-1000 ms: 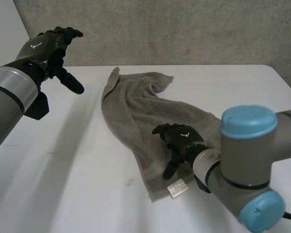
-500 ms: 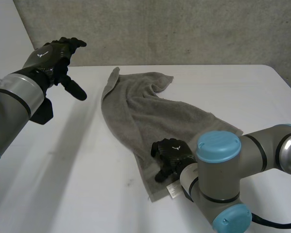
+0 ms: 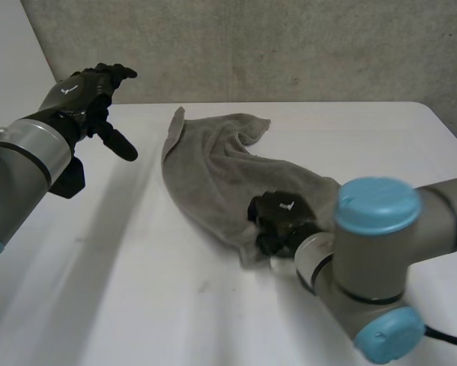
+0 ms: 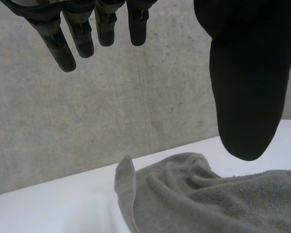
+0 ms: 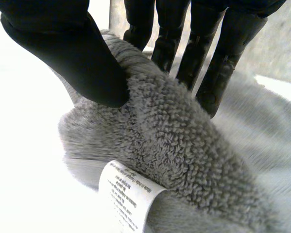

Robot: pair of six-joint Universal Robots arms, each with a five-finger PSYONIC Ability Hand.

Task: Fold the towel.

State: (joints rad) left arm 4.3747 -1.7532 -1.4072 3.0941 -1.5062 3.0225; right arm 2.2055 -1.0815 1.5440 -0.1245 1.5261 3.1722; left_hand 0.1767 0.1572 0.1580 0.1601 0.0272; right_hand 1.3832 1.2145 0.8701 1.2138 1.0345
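Right robot hand [image 3: 280, 219] pinches towel [image 3: 220, 171] at near-side corner, by label [image 5: 127, 195]. Towel long axis runs diagonally to far corner, nearest left robot hand [image 3: 82, 90]: fingers straight, empty.

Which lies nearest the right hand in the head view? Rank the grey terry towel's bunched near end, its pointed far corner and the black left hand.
1. Bunched near end of the grey terry towel: pinched in the right hand.
2. Pointed far corner: towards the wall.
3. Black left hand: open, raised at far left.
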